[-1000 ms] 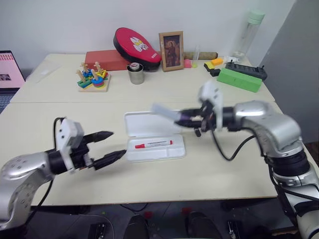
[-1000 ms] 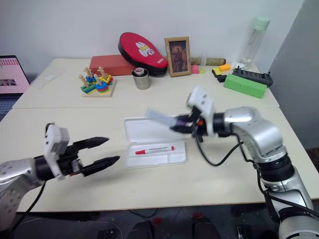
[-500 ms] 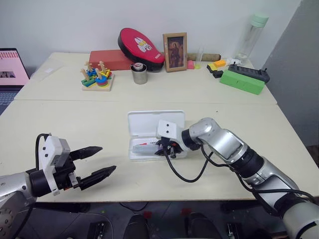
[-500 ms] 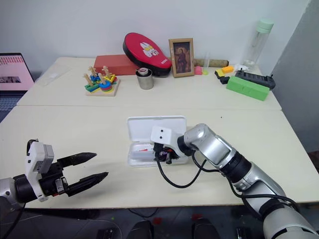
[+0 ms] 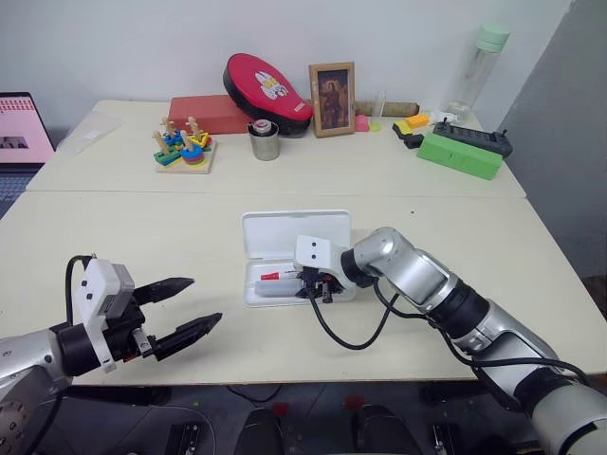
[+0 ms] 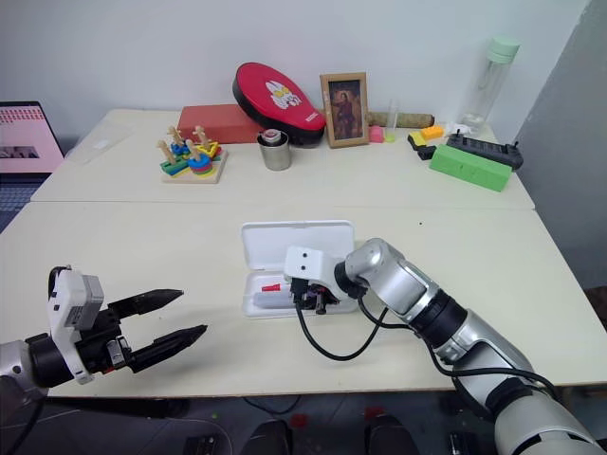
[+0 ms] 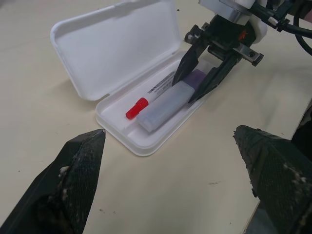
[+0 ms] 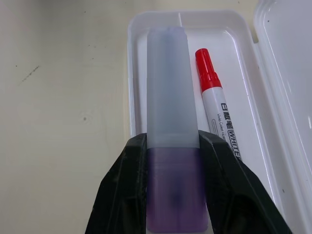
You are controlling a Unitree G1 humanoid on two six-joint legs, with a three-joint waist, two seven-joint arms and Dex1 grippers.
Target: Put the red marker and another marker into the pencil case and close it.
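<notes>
Pencil case (image 5: 285, 232) sits on the table (image 5: 142, 227) at the centre of the left eye view, lid folded back flat toward the top of the frame, tray nearer the bottom. Inside the tray, the red marker (image 7: 146, 97) lies lengthwise along the lid side, its red cap toward the left of the left eye view. Beside it, on the tray's near side, lies the purple marker (image 8: 170, 141), parallel to the red one and just beside it.

My right gripper (image 7: 197, 80) reaches into the tray from the right of the frame. Its two black fingers (image 8: 122, 195) straddle the darker purple end of the purple marker, one on each flank. In the right wrist view the finger pads sit against the marker's sides; whether they press on it or are only alongside I cannot tell.

My left gripper (image 5: 185, 308) hangs in the lower left of the left eye view, well apart from the case, fingers spread wide and holding nothing.

Along the top of the frame, far from the case, stand a metal cup (image 5: 259, 139), a framed picture (image 5: 326, 98) and a green box (image 5: 458, 154).
</notes>
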